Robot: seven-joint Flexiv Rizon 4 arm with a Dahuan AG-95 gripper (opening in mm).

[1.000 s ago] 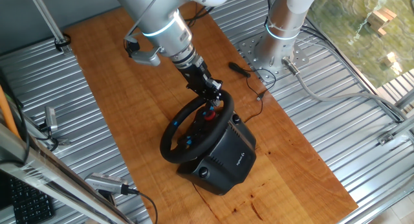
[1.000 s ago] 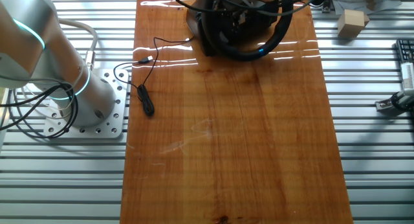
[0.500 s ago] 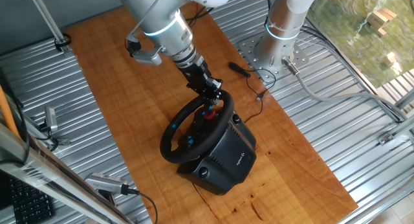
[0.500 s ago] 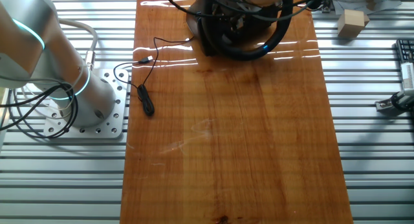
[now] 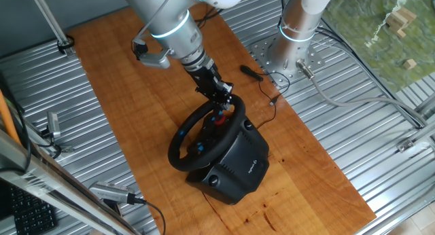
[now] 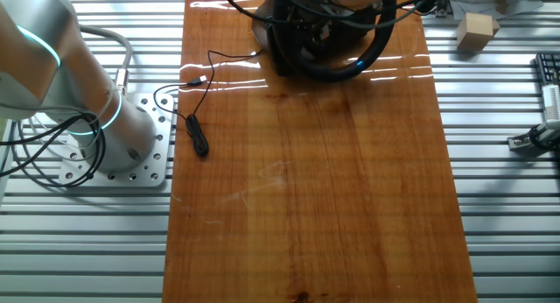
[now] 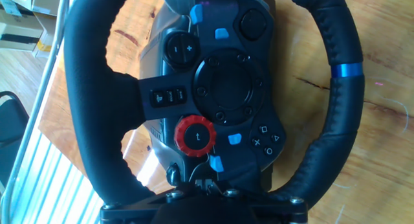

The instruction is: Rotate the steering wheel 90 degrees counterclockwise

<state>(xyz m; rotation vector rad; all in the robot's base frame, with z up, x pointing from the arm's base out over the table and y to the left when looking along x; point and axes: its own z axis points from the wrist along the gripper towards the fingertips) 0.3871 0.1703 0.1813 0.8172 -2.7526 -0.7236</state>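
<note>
End effector (image 5: 226, 99) on steering wheel (image 5: 204, 136) rim | closure unclear | board (image 6: 350, 189) open

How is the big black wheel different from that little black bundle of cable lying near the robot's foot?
The steering wheel is a large ring, tilted up on a boxy base; the small thing is a tied-up bundle of cable lying flat on the board. The wheel carries red and blue buttons on its hub; the bundle looks plain black. The gripper is at the wheel's upper rim; the bundle lies apart from it. Both are black and sit on the wooden board.
</note>
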